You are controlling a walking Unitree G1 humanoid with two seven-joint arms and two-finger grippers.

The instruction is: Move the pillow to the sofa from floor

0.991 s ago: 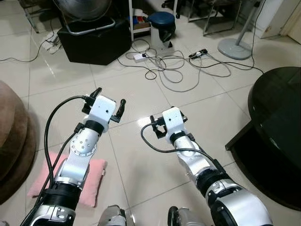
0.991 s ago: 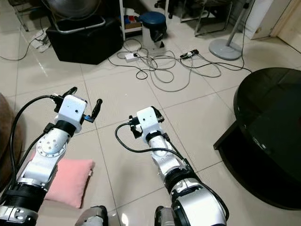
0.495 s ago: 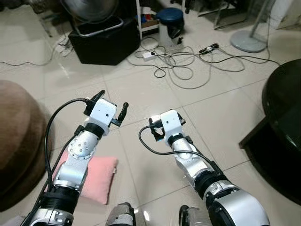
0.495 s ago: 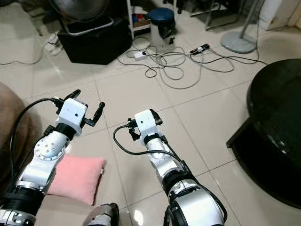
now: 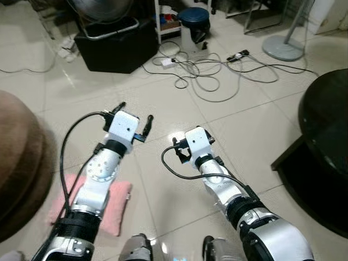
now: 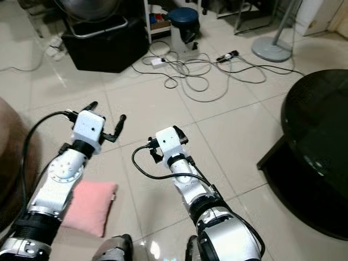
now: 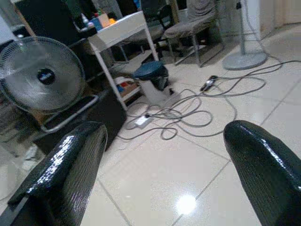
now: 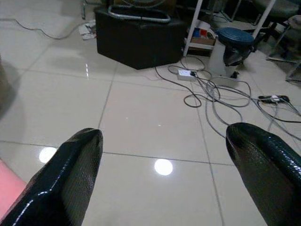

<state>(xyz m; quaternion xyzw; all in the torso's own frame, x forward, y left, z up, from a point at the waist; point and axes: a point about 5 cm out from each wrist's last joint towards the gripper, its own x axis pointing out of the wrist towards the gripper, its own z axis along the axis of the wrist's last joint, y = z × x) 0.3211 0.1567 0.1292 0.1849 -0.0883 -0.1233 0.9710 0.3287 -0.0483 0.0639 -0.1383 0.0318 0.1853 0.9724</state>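
Tiled floor [image 5: 163, 103] | pillow [image 6: 89, 207] lying below left gripper [image 5: 135, 117] | both grippers gaping wide, right gripper [image 5: 183, 145] idling | you are facing soft, light cloth: pinch an edge.

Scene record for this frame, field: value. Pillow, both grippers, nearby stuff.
pillow: pink pillow flat on the floor tiles, partly under the left arm
left gripper: left gripper open, held above the floor, not touching the pillow
right gripper: right gripper open, over bare tiles
obstacles: black table to the right; cables ahead
task state: pillow not yet picked up
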